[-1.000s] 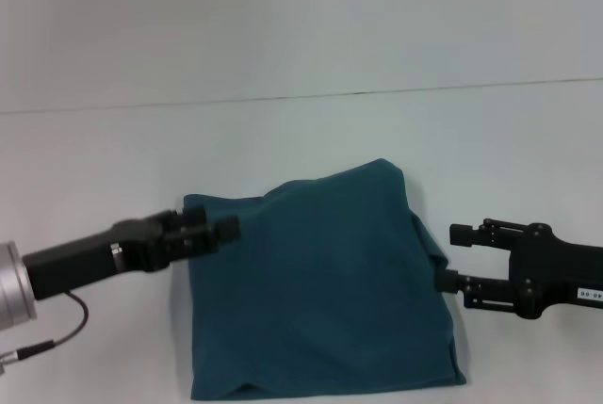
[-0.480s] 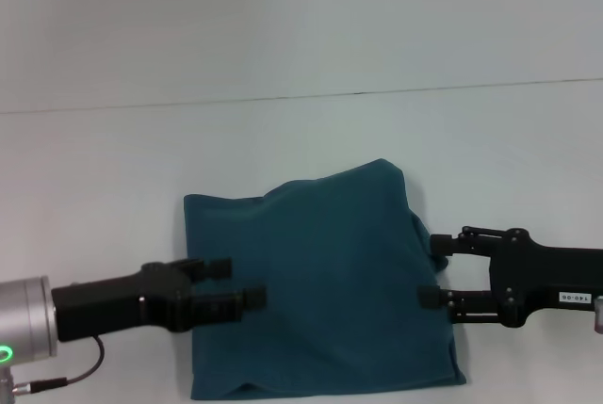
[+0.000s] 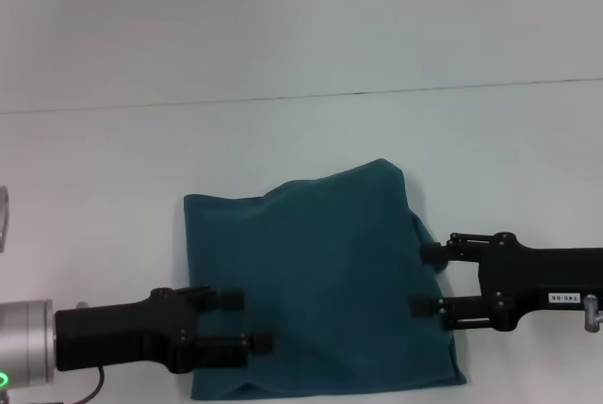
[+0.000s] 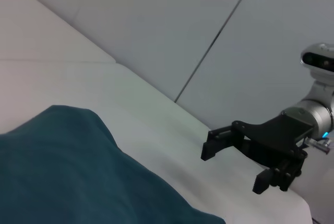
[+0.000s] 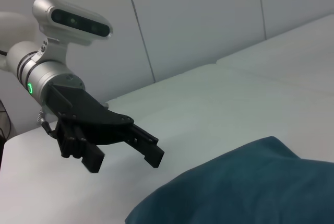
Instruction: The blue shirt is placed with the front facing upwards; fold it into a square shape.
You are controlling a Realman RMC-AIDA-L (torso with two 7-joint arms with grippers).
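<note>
Both my grippers moved inward over blue shirt [image 3: 316, 282], folded flat on table [image 3: 283, 140]. Left gripper [image 3: 252, 321] shifted toward near-left corner, fingers apart. Right gripper [image 3: 426, 280] advanced onto right edge, fingers apart.

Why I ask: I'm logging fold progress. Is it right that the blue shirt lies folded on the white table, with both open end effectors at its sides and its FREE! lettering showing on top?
Not quite. The head view shows the blue shirt folded on the white table, the left end effector and right end effector open at its sides, but no lettering shows; the top is plain blue.
</note>
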